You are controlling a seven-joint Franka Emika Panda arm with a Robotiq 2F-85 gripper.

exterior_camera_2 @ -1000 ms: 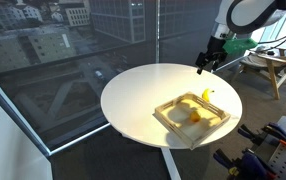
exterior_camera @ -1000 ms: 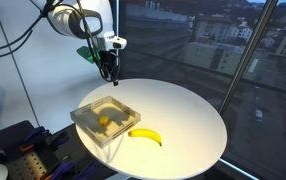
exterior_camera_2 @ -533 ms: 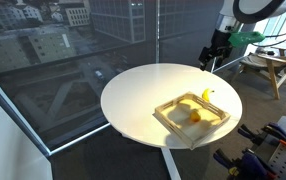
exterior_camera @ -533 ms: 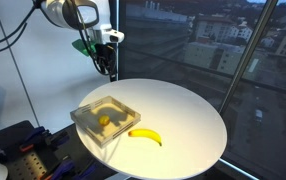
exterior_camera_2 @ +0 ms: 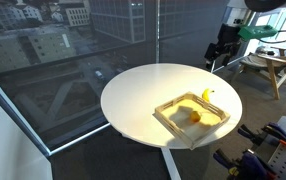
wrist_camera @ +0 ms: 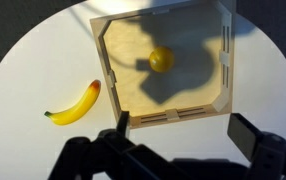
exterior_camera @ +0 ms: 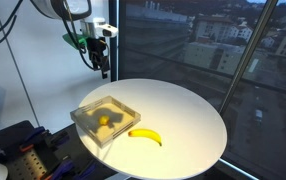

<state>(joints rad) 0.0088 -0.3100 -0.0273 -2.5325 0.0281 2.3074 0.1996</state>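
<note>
My gripper [wrist_camera: 178, 150] hangs open, empty, above the round white table's [exterior_camera: 198, 115] edge. Nearest, beside the shallow wooden tray [wrist_camera: 166, 62], lies the yellow curved banana [wrist_camera: 74, 103]: light, soft, bruisable; grasp mid-body.

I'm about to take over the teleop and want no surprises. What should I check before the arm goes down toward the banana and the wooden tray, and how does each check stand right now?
1. Gripper empty with jaws open: ok.
2. Gripper clear of the table, high above its edge in both exterior views: ok.
3. Banana lying free on the table, apart from the wooden tray: ok.
4. Yellow ball inside the tray, not touching its walls: ok.
5. Room beside the banana for the fingers: ok on the open side; the tray wall is close on the other.
6. Whether the tray is fixed to the table: cannot tell.
</note>
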